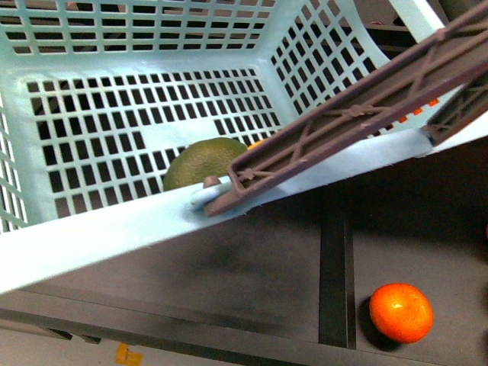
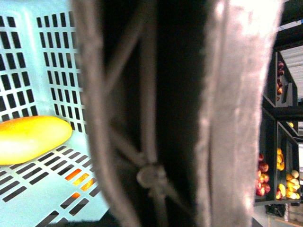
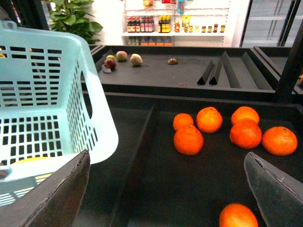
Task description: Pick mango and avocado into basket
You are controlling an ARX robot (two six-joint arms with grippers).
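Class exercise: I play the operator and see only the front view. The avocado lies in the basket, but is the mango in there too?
Observer: Yes. The left wrist view shows the mango lying on the floor of the basket.
Operator: Is the right gripper holding anything?
Observer: No. In its wrist view the right gripper is open and empty.
Operator: I see one orange. Are there more?
Observer: Yes. The right wrist view shows several oranges in the dark tray beside the basket.
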